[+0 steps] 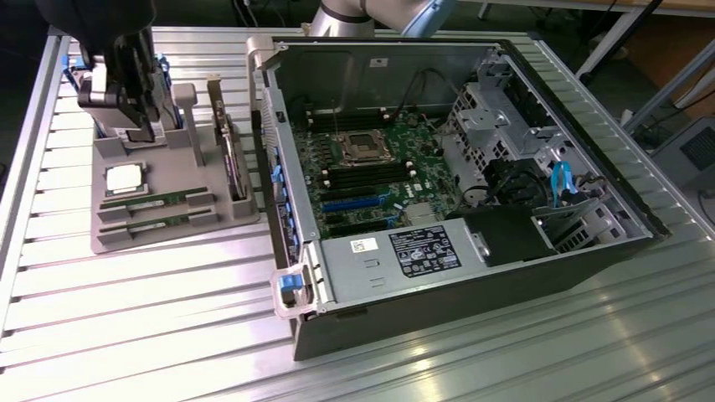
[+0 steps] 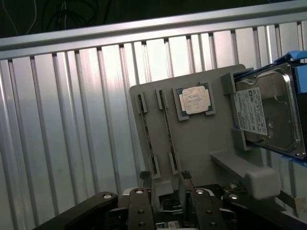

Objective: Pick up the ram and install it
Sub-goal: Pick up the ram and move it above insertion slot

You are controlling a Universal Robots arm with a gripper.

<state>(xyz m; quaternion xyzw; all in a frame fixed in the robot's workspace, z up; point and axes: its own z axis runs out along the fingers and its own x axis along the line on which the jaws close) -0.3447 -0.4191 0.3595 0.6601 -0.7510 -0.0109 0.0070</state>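
Tool (image 2: 164, 175): spread, empty, over gray holder (image 1: 112, 243).
Ram (image 1: 156, 201): slotted in holder, camera-side of tool; long axis along exterior view's left-right.

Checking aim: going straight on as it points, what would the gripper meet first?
Likely the gray holder, between the ends of the two ram sticks; the open gripper hangs above it, depth unclear.

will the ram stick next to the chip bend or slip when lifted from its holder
Probably stiff: the ram stick is a thin flat board standing on edge in the holder. Likely light, being slim. Its narrow top edge offers little grip; it might slip.
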